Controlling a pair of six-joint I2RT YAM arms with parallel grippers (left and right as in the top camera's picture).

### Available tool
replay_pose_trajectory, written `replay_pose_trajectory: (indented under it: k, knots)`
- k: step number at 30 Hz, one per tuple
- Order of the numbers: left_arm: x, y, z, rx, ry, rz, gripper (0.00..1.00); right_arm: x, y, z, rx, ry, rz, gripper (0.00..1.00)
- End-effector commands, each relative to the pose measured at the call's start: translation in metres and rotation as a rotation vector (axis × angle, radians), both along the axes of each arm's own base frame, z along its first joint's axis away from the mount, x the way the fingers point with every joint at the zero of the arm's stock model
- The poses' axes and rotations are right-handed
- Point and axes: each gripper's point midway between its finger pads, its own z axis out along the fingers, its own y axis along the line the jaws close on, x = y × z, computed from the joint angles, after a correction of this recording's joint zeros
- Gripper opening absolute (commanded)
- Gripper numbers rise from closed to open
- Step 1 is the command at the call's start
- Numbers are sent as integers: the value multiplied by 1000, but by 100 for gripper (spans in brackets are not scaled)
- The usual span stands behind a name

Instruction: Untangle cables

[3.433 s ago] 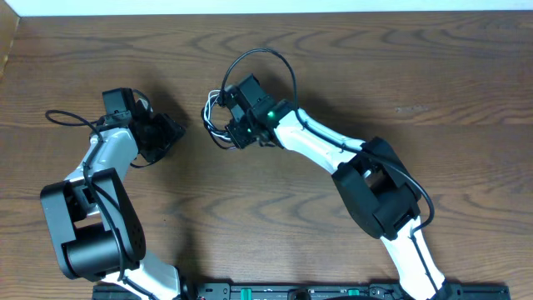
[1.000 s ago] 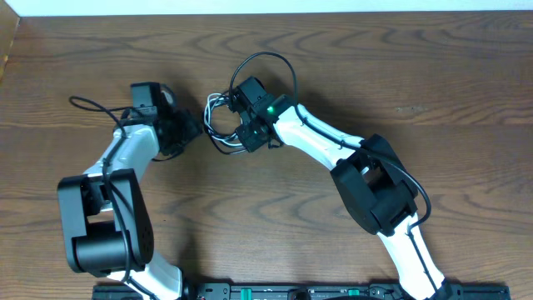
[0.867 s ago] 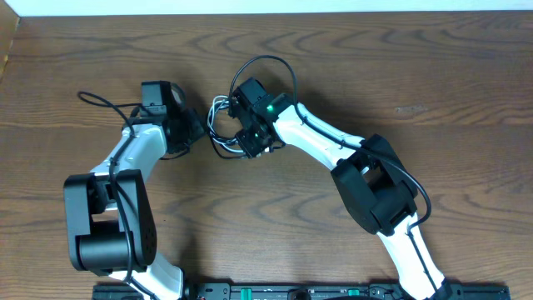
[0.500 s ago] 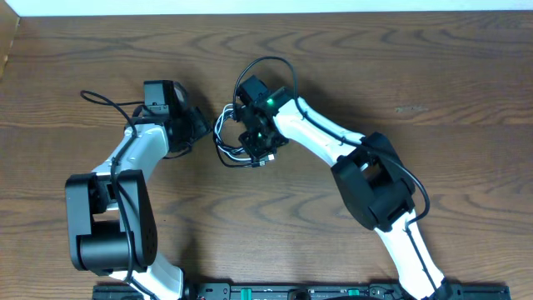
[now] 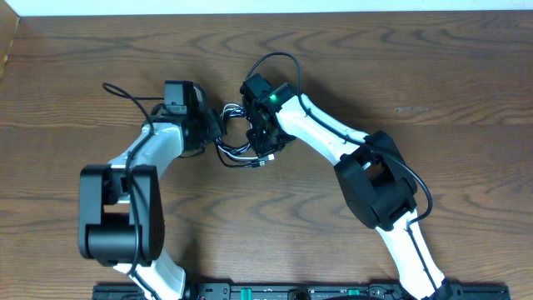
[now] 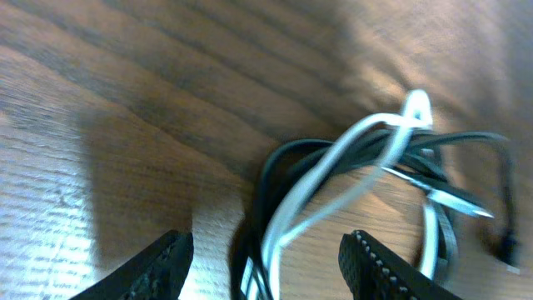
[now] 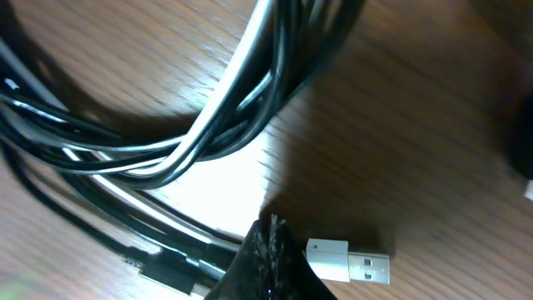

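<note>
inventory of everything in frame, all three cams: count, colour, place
white cable: one, white, in the tangle mid-table between the grippers
black cables: at least one, black, same tangle; strands too knotted to count
USB plugs: two, one white and one black, with metal tips, on the table beside the right fingertips
table: one, brown wood grain, under everything
bar: one, black, bottom edge of the overhead view
left arm: one, white and black, left of the tangle
right arm: one, white and black, right of the tangle
left gripper: one, black, open, straddling the tangle
right gripper: one, black, shut, tip at the tangle; cannot tell whether it pinches a cable
</note>
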Motion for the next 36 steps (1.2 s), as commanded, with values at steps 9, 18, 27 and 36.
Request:
replay_pose_trajectory:
  k: [9,18,27,36]
  knots:
    - [-2,10,-23,21,68,91,59,1,-37,-22,-187,-17,-33,4]
    - [-3,9,-23,4,79,116,45,11,-73,-19,-364,-90,-93,7]
    - [6,7,0,0,11,45,47,10,-69,-20,-348,-81,-92,4]
    - [2,26,23,1,-8,92,49,16,-53,-12,-267,-81,-47,3]
